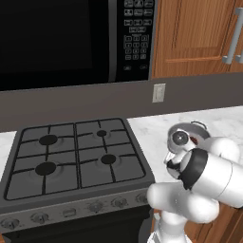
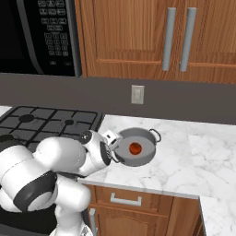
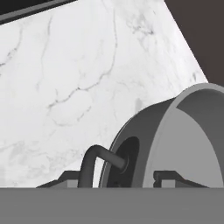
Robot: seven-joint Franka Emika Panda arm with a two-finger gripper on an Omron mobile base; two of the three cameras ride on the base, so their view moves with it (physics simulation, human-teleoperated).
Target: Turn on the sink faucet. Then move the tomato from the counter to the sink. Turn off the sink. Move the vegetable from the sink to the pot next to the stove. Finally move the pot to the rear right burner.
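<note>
Grey metal made up the pot [image 1: 198, 129] in the left base view, its rim just peeking out behind the arm's white wrist on the pale marble counter [image 1: 152, 133], right of the black cast-grate stove [image 1: 76, 156]. The rear right burner [image 1: 101, 133] sat nearest the pot, so the final carry looked short.

In the right base view, the round, shallow pot [image 2: 136, 147] held the small red tomato [image 2: 135, 148] at its centre, and a thin loop handle [image 2: 156, 134] stuck out on the far side. The gripper [image 2: 115, 148] was at the near-left rim.

In the hand view, the matte rim wall [image 3: 148, 144] stood between the two dark fingertips [image 3: 162, 176], one inside and one outside beside the near handle [image 3: 94, 164], the pincer still open around the pot wall. This looked like the start of the last step. To do it well, the grip probably needed to be firm and the lift level, since a smooth rim held on one side could tilt and roll the tomato out; clearing the raised grates before lowering seemed wise.
</note>
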